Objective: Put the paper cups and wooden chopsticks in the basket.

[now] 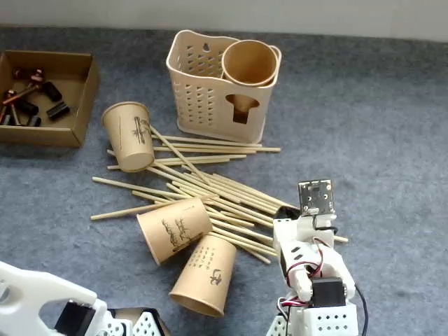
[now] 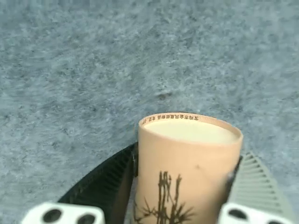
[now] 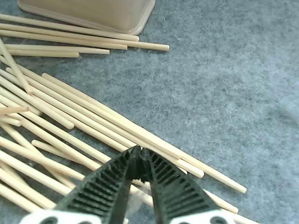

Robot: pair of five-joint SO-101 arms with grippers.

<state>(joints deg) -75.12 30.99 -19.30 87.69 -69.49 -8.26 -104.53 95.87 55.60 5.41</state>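
A beige slotted basket [image 1: 199, 84] stands at the back with one paper cup [image 1: 250, 61] inside it. Three more cups lie on their sides on the grey carpet: one left of the basket [image 1: 129, 136] and two near the front [image 1: 173, 229] [image 1: 205, 274]. Wooden chopsticks [image 1: 210, 189] are strewn between them. My left gripper [image 2: 187, 186] is closing on another paper cup [image 2: 187, 158] above bare carpet. My right gripper [image 3: 140, 154] is shut, its tips touching just over the right end of the chopstick pile [image 3: 93, 116]; it also shows from above [image 1: 285, 212].
A cardboard box [image 1: 73, 105] with small dark parts sits at the back left. The left arm's white body [image 1: 42, 294] is at the front left corner. Open carpet [image 1: 378, 140] stretches right of the basket and the chopsticks.
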